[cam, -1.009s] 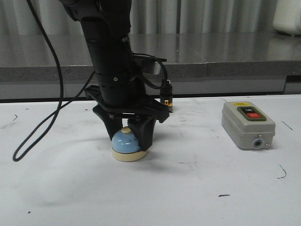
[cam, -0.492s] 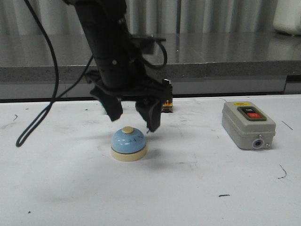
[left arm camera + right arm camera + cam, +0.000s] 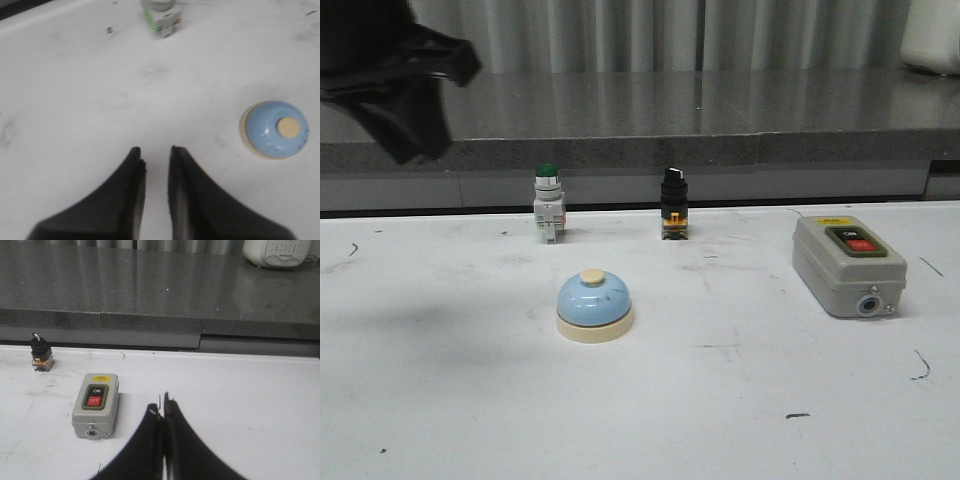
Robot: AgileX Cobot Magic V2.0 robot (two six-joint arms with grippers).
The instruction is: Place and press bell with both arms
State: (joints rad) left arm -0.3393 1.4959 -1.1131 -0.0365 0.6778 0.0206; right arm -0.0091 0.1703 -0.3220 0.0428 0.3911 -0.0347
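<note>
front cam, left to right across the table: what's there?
Left gripper raised at the upper left edge → green-capped push button → blue bell → black selector switch → grey ON/OFF switch box.

Light-blue bell (image 3: 594,306) with cream base, grey box (image 3: 846,265), black pincer (image 3: 155,156)

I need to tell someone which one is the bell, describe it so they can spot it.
On the white table, look nearest the front edge, ahead of the two small upright switches. The bell is the low light-blue dome on a cream base with a cream top button, unlike the grey box.
</note>
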